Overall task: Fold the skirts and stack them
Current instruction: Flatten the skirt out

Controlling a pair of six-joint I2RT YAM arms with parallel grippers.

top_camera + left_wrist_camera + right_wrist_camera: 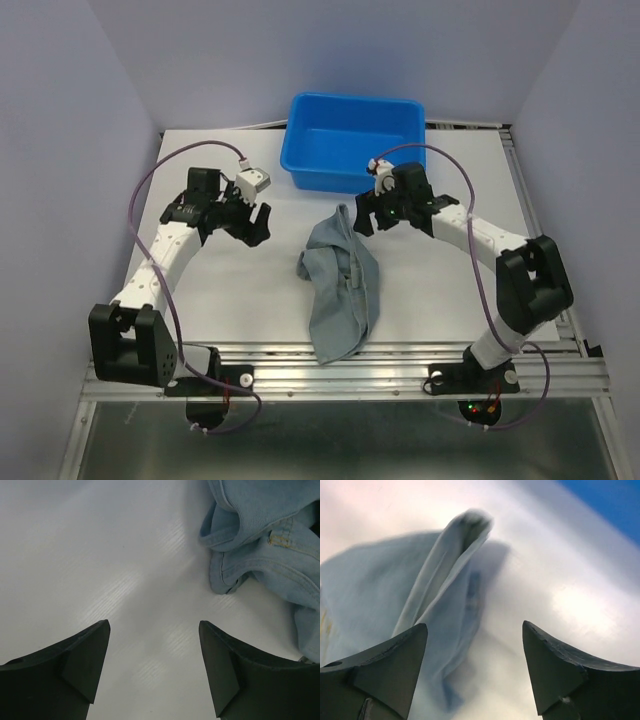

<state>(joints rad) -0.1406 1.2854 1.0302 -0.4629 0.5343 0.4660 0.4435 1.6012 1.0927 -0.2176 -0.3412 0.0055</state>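
At the centre of the table [440, 300] you have one skirt [340, 285] lying crumpled, its near end reaching the front edge. Your left gripper [252, 226] stands wide apart over bare table just left of the cloth, holding nothing. Your right gripper [365, 222] is likewise spread wide and empty, over the skirt's far end, near the blue tub [350, 172].
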